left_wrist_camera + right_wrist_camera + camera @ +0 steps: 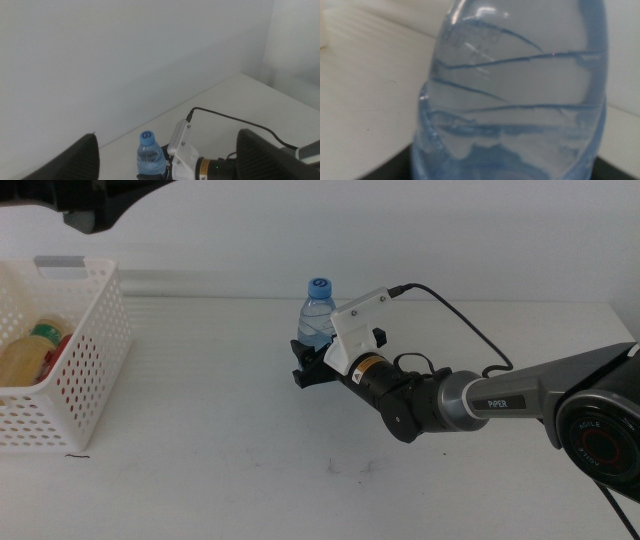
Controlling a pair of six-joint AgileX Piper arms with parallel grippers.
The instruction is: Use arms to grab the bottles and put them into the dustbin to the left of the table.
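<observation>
A small clear water bottle (317, 315) with a blue cap stands upright at the middle of the white table (220, 470). My right gripper (312, 366) reaches in from the right and is opening around the bottle's lower body; the bottle's base is hidden behind the jaws. In the right wrist view the bottle (520, 85) fills the picture. From the left wrist view I see the same bottle (149, 155) below, and my left gripper (172, 159) hangs high with its jaws wide open. That left arm (95, 208) shows at the top left of the middle view, above the dustbin (92, 370).
The white perforated dustbin at the table's left holds a yellow-liquid bottle (25, 355) and a red can (63, 350). A black cable (460, 320) arcs from the right wrist camera back over the right arm. A faint scuff (335, 467) marks the tabletop.
</observation>
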